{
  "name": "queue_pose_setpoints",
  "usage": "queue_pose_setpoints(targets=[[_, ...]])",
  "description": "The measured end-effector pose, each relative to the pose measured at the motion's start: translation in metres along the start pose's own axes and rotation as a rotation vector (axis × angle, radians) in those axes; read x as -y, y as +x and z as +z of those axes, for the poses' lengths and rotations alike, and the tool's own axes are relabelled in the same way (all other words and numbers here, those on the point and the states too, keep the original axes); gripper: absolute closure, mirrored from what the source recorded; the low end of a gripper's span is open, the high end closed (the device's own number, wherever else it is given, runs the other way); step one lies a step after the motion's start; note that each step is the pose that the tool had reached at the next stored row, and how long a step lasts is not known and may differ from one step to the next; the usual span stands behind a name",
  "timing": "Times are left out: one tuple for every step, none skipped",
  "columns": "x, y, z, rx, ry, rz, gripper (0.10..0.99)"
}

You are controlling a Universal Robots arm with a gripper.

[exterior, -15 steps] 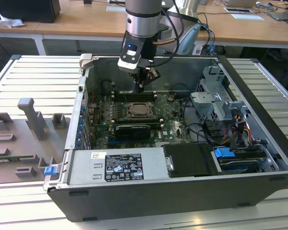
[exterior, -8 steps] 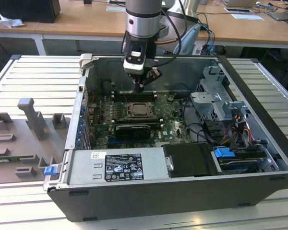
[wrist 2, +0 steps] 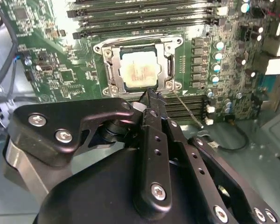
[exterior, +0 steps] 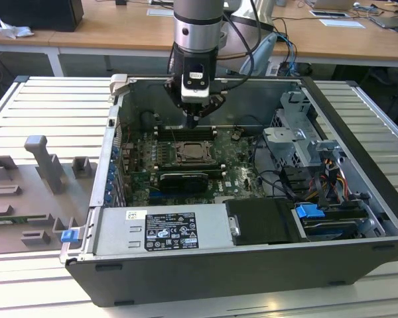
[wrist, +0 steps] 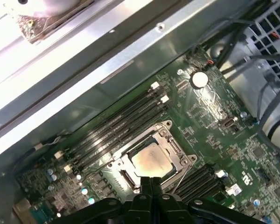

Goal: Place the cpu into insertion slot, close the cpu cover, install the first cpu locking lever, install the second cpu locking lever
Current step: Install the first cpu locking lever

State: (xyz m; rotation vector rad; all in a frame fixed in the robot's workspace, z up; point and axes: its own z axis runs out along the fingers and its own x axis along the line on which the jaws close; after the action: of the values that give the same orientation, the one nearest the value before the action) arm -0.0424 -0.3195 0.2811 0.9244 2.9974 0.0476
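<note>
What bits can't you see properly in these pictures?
- Second wrist view: the gripper covers the near edge of the cpu cover, so I cannot tell whether its tip touches anything.
- Second wrist view: glare washes out the top of the cpu.
- First wrist view: the gripper hides one corner of the cpu cover.
- Exterior view: the cpu is too small to tell whether the cover is locked down.

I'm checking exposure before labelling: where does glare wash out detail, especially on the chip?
Second wrist view: glare bleaches the small square silver-beige cpu. First wrist view: milder sheen on it, but the pale metal case wall blows out. Exterior view: evenly lit.
</note>
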Motion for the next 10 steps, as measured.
queue_pose_setpoints(targets=[[0.0000, 0.0000, 0.0000, -0.0004, 0.000, -0.015, 0.980], [0.0000, 0.0000, 0.0000, -0.0009, 0.000, -0.029, 0.980], [0.0000, 0.0000, 0.0000, -0.0014, 0.000, -0.045, 0.980], [0.0000, 0.0000, 0.0000, -0.0017, 0.000, -0.056, 0.980], [0.0000, 0.0000, 0.0000, -0.0023, 0.000, -0.077, 0.980], [0.0000, 0.0000, 0.0000, -0.0037, 0.001, -0.121, 0.980], [0.0001, 0.0001, 0.0000, -0.0047, 0.001, -0.156, 0.980], [0.0002, 0.0003, 0.0000, -0.0062, 0.001, -0.203, 0.980], [0.0002, 0.0003, 0.0000, -0.0068, 0.001, -0.224, 0.980], [0.0002, 0.0003, 0.0000, -0.0075, 0.001, -0.246, 0.980]])
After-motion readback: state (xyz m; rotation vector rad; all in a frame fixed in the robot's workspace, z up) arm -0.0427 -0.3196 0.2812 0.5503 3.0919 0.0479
